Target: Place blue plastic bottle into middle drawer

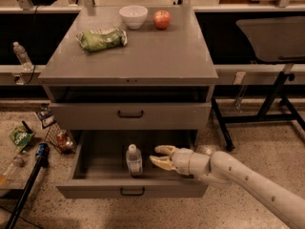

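The blue plastic bottle (134, 160), clear with a white cap and pale label, stands upright inside the open middle drawer (132, 190), near its centre. My gripper (159, 156) is just to the right of the bottle, over the drawer, with its pale fingers (162, 163) spread apart and holding nothing. A small gap separates it from the bottle. My white arm (248, 182) reaches in from the lower right.
The upper handled drawer (130, 114) is closed. On the cabinet top (157, 56) sit a green bag (101, 38), a white bowl (133, 15) and an apple (161, 19). A small bottle (21, 55) stands on the left shelf. Litter and a blue-handled pole (28, 185) lie on the floor at left. A black table frame (276, 94) stands at right.
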Motion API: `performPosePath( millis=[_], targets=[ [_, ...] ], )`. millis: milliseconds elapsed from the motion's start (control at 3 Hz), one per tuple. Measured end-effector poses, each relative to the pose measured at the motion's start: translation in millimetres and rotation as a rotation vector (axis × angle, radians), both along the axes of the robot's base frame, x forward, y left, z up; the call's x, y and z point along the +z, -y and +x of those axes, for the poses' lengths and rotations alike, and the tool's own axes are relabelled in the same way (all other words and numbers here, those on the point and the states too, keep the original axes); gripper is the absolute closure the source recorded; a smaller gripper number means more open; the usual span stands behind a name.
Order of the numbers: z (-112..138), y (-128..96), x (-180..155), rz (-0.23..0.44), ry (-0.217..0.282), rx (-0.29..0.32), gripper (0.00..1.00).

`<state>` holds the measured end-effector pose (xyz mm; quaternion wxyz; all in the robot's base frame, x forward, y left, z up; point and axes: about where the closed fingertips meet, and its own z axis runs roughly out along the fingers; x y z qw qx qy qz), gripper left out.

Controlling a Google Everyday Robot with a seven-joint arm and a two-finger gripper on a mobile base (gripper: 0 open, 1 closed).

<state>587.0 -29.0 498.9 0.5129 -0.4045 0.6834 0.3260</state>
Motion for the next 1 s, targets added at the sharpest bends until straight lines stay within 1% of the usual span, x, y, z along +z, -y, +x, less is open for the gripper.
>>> performPosePath(
  millis=[333, 667, 1000],
  targets=[
    [-25, 43, 43, -0.007, -0.026, -0.054, 0.83],
    [-31, 83, 85, -0.038, -0.032, -0.055, 1.0],
    [-47, 73, 94, -0.02, -0.037, 0.024, 0.82]
  ],
)
